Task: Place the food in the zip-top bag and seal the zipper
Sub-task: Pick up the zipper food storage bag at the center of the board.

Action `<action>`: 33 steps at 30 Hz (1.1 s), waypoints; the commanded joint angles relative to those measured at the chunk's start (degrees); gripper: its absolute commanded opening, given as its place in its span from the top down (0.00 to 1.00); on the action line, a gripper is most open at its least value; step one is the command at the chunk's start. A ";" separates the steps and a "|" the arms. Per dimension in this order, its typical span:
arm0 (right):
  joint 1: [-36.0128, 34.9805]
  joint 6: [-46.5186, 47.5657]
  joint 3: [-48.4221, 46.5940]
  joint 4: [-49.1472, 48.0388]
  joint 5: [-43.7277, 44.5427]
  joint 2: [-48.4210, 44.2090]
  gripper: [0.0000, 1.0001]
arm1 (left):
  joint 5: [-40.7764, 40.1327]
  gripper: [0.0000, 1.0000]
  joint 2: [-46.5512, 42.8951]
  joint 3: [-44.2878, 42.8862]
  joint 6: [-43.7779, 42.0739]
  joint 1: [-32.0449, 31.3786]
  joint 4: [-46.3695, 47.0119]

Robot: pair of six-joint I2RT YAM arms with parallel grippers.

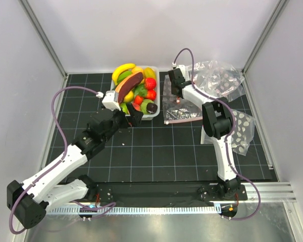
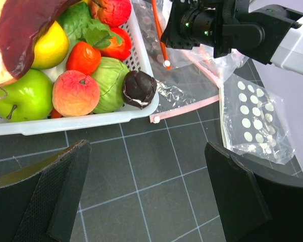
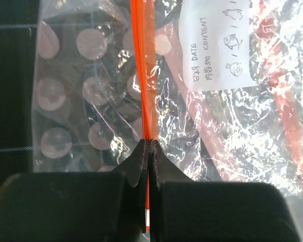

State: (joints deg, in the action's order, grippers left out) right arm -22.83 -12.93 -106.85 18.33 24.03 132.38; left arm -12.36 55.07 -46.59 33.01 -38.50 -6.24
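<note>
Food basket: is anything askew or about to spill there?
Nothing has spilled, but the white basket is heaped above its rim, and a dark brown piece seems perched on its corner edge, where it could roll out.

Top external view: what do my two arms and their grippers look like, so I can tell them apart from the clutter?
The left arm and right arm look alike: white links, black joint housings, black bases. A thin mauve cable loops loosely along each one. The left gripper and right gripper have broad, matte black fingers. No markings are readable.
</note>
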 commanded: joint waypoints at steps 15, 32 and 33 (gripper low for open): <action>-8.63 -2.80 37.05 -9.01 -4.17 -43.83 0.99 | 2.86 0.00 1.18 -2.28 0.38 -0.52 1.14; -15.75 -10.36 56.22 -16.57 -18.23 -64.61 0.99 | 15.52 0.02 4.87 3.61 -0.06 -0.52 17.30; -16.45 -10.28 56.31 -17.00 -18.32 -64.53 0.99 | 15.70 0.02 5.13 3.70 0.21 -0.52 17.84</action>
State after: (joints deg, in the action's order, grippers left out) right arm -37.41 -22.72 -50.72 6.37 8.05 68.66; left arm 0.08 59.33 -43.31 32.99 -38.79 5.43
